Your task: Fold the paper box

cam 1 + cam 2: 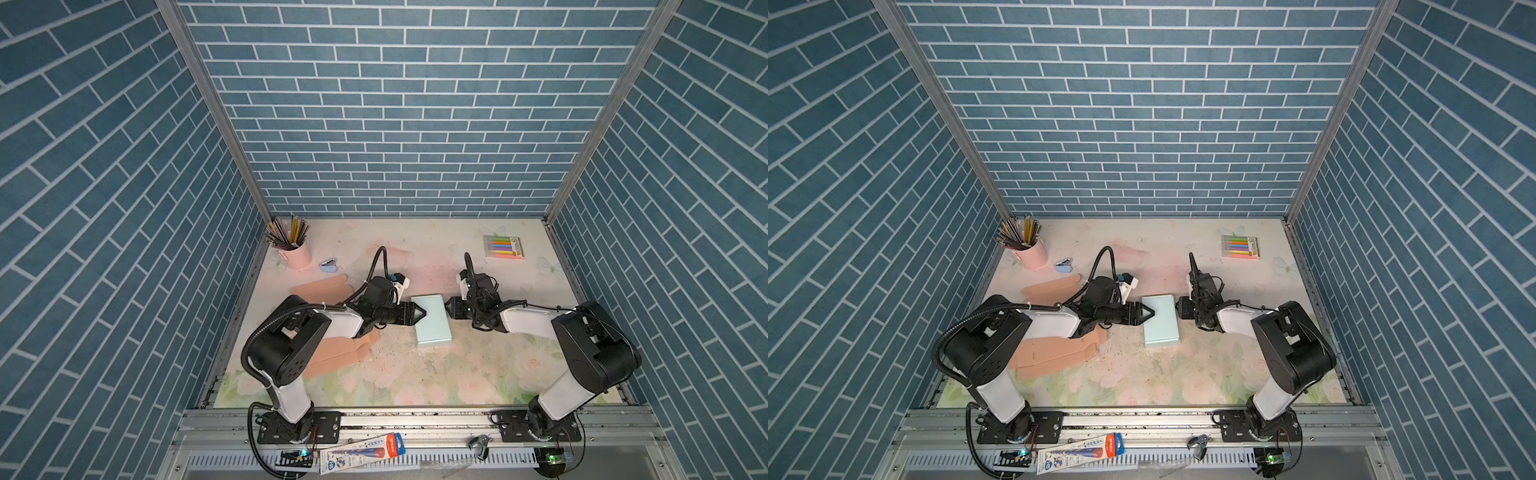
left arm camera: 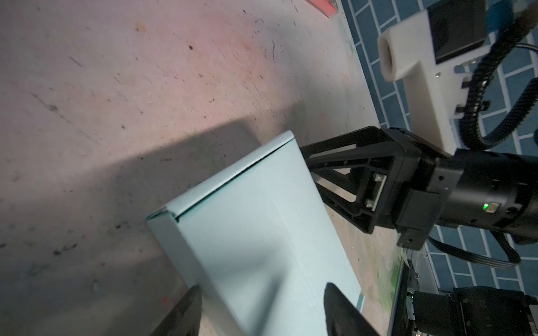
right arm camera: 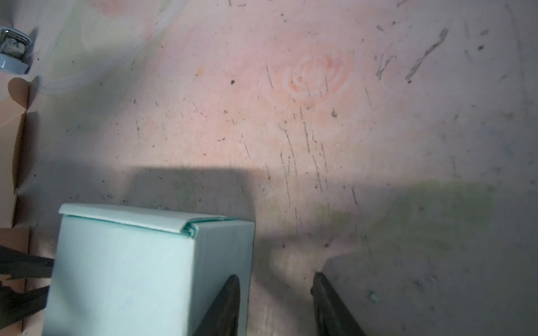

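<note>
The paper box (image 1: 431,320) (image 1: 1160,319) is pale teal and lies closed on the table's middle in both top views. My left gripper (image 1: 424,312) (image 1: 1152,312) is open at its left edge. In the left wrist view, the left gripper (image 2: 262,288) has one finger beside the side wall of the box (image 2: 256,218) and the other over its top face. My right gripper (image 1: 446,306) (image 1: 1178,308) sits at the box's right side. In the right wrist view it (image 3: 275,276) is open, with only bare table between the jaws. One finger lies against the side wall of the box (image 3: 122,267).
Flat salmon cardboard blanks (image 1: 320,286) (image 1: 340,351) lie left of the box, partly under the left arm. A pink cup of pencils (image 1: 293,249) and a blue stapler (image 1: 329,265) stand at the back left. A marker pack (image 1: 503,247) lies at the back right.
</note>
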